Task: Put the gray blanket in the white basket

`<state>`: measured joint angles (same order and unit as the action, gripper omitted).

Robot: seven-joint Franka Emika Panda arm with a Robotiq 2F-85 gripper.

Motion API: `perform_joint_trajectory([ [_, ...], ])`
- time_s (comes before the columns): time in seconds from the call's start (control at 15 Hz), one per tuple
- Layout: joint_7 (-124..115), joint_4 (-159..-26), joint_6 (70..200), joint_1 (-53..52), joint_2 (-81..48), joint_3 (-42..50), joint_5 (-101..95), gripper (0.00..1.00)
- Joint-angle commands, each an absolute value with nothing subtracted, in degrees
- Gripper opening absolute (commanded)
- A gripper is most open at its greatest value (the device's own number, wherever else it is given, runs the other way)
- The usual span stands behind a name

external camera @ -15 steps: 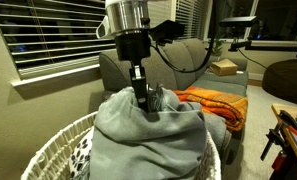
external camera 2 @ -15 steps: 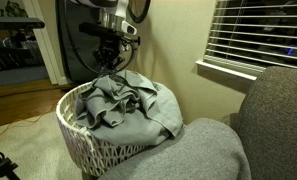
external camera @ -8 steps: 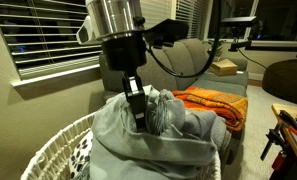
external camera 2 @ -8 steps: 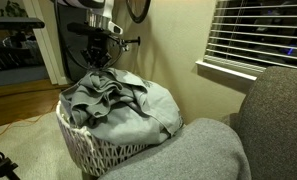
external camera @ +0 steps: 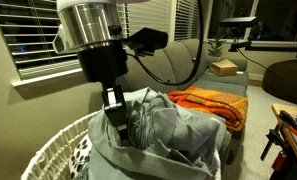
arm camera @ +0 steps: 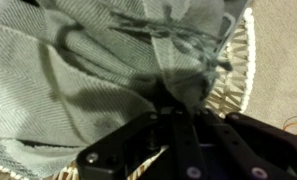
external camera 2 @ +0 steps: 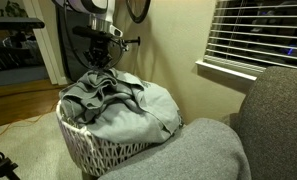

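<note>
Slatted blinds [external camera: 38, 45] and a beige wall close off the far side. The fingers [arm camera: 188, 112] are pressed together, pinching a gathered fold of the gray blanket [external camera: 173, 135]; the gripper [external camera: 114, 118] stands upright, tips sunk in the heap. The blanket fills the white basket [external camera 2: 83, 150] and mounds above its rim; its right edge drapes over the rim toward the sofa [external camera 2: 263, 120]. An orange blanket [external camera: 213, 102] lies to the right, apart. Step in hand, as judged: depositing the load. Next move: release the fold; lift straight clear so no fabric trails out.

the white basket [external camera 2: 96, 156] sits on the floor [external camera 2: 18, 106]
</note>
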<state>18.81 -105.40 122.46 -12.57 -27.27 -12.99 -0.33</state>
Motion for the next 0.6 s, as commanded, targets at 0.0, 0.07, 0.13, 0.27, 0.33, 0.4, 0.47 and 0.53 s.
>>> perform_joint_trajectory([
  [0.0, 17.1, -99.5, 119.2, -13.6, -30.6, -13.4, -1.1, 0.02],
  [0.07, 17.0, -98.2, 118.7, -13.9, -31.5, -13.5, -1.1, 0.02],
  [0.13, 16.8, -96.9, 118.4, -14.3, -32.4, -13.6, -1.2, 0.02],
  [0.27, 16.7, -94.5, 117.2, -15.3, -34.0, -13.9, -1.3, 0.02],
  [0.33, 16.6, -93.2, 116.6, -15.9, -34.8, -14.0, -1.4, 0.02],
  [0.4, 16.5, -92.1, 116.3, -16.4, -35.6, -14.1, -1.5, 0.02],
  [0.47, 16.5, -91.0, 115.8, -17.0, -36.4, -14.2, -1.6, 0.02],
  [0.53, 16.5, -89.8, 115.4, -17.6, -37.2, -14.3, -1.8, 0.02],
])
